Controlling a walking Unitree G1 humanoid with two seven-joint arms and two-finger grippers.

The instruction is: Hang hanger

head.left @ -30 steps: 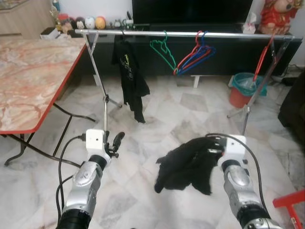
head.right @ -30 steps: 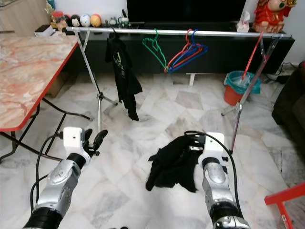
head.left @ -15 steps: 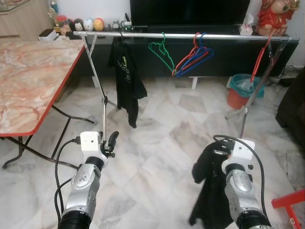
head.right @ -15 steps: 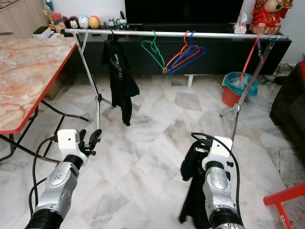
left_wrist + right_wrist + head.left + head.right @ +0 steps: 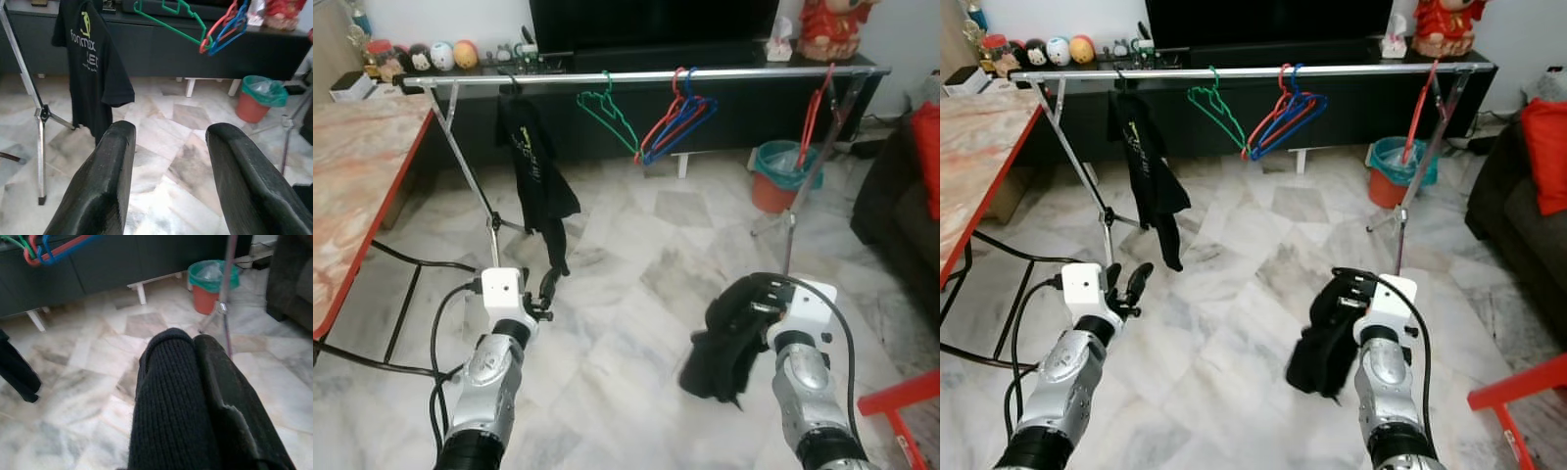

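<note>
Swinging back up into a bunch, the soft, limp black garment (image 5: pixel 729 333) stays clamped in the right gripper (image 5: pixel 773 311), left gripper (image 5: pixel 548 287) spread empty

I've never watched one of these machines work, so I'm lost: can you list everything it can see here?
Rail: one, silver, across the room on crossed legs.
Black T-shirt: one, hanging at the rail's left.
Green hanger: one, bare, on the rail.
Red and blue hangers: one each, together, mid-rail.
Red hanger: one, at the rail's right end.
Bucket: one, orange with teal liner, on the floor behind the rail.
Table: one, marbled, red-edged, far left.
Black garment: one, bunched in the right gripper.
Left gripper: open, holding nothing.
Right gripper: shut on the garment.
</note>
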